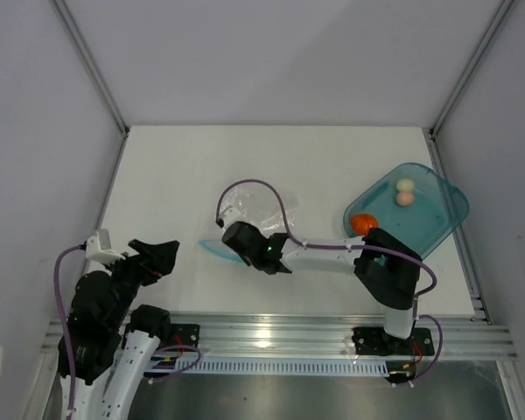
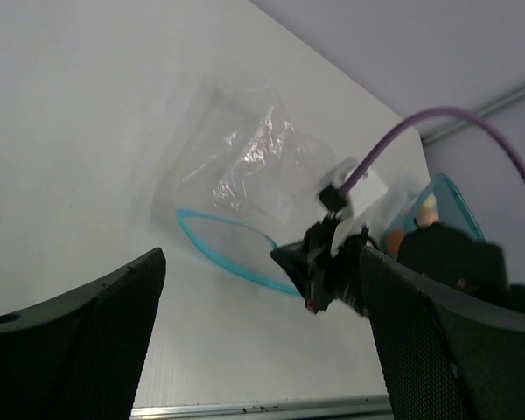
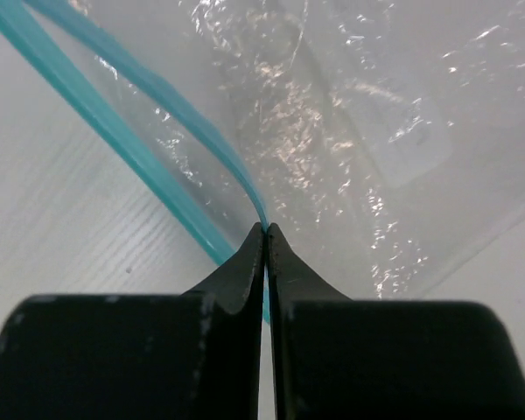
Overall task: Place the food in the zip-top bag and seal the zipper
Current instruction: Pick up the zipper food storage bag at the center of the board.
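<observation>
The clear zip-top bag (image 1: 261, 203) lies flat mid-table, with its teal zipper (image 1: 210, 248) along the near-left edge and its mouth gaping open. My right gripper (image 1: 230, 238) is shut on one lip of the zipper (image 3: 206, 131), and its fingertips (image 3: 255, 249) pinch the strip against the bag (image 3: 367, 131). My left gripper (image 1: 164, 254) is open and empty to the left of the bag (image 2: 254, 166). The orange-red lump (image 1: 362, 223) and the cream-pink ball (image 1: 405, 192) sit on the teal plate. Nothing shows inside the bag.
The translucent teal plate (image 1: 437, 219) lies at the right near the table's right edge. The right arm and its purple cable (image 1: 271, 188) stretch across the bag. A metal rail (image 1: 271, 328) runs along the near edge. Walls surround the table.
</observation>
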`<action>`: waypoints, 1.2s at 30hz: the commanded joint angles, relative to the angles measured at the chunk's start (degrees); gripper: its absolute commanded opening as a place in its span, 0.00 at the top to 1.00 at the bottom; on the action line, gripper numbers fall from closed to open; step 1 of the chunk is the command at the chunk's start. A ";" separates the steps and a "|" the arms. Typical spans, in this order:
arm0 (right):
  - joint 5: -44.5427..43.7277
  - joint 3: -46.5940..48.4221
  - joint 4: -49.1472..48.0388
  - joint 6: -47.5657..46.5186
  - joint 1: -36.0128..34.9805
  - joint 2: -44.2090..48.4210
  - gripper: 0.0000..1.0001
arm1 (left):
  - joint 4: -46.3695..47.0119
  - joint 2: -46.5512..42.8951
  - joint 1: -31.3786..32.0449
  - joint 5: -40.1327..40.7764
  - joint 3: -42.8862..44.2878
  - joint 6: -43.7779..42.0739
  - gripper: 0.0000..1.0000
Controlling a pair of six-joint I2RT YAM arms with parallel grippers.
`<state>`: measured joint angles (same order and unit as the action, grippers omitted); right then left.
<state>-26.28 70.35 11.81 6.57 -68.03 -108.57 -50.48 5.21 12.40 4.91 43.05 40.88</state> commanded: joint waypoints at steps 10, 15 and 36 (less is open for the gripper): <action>14.67 16.22 13.76 13.73 7.47 15.22 1.00 | 15.93 4.98 -0.45 -23.26 -7.36 -2.48 0.20; 16.70 17.46 14.47 14.96 6.77 16.29 1.00 | 20.94 5.86 -0.45 -27.93 -10.87 0.77 0.21; 15.65 18.34 13.32 17.69 2.11 15.67 1.00 | 27.97 16.40 -0.45 -29.52 -13.08 1.66 0.22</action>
<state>-9.87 86.37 26.13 23.00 -65.39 -93.17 -26.35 19.79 12.40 -23.88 30.61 42.13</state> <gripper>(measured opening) 0.007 0.787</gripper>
